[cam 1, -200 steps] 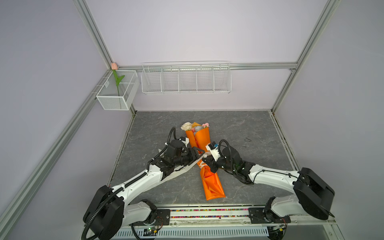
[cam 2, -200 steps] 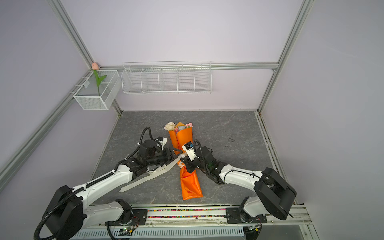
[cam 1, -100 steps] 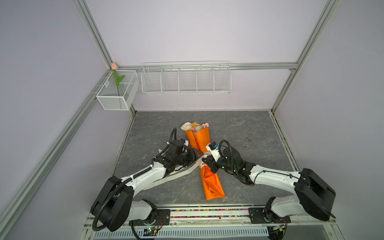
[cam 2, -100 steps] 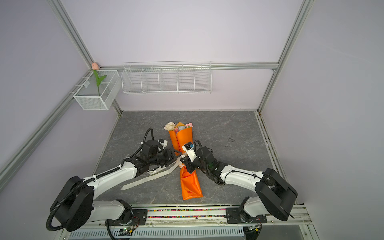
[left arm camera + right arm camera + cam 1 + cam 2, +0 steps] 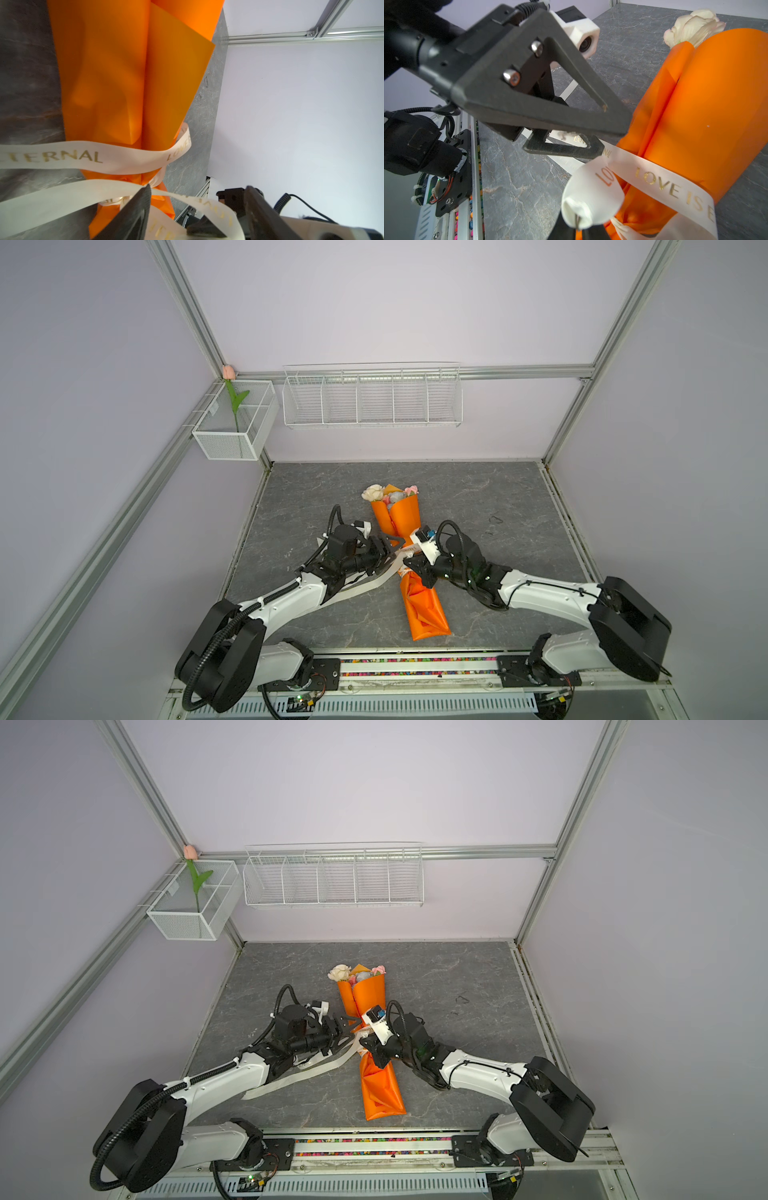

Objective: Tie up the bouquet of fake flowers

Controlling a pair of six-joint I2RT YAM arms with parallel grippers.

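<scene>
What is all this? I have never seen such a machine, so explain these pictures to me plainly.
Two white robot arms sit at the near edge of a grey table. Two pictures look down from above; two come from cameras on the arms' wrists. On the table lies a bouquet of fake flowers in orange paper, a cream ribbon wound round its middle. The right gripper is shut on a loop of that ribbon. The left gripper stands open, a ribbon strand running between its fingers. On the wall hang a basket holding a pink tulip and a wire shelf.
</scene>
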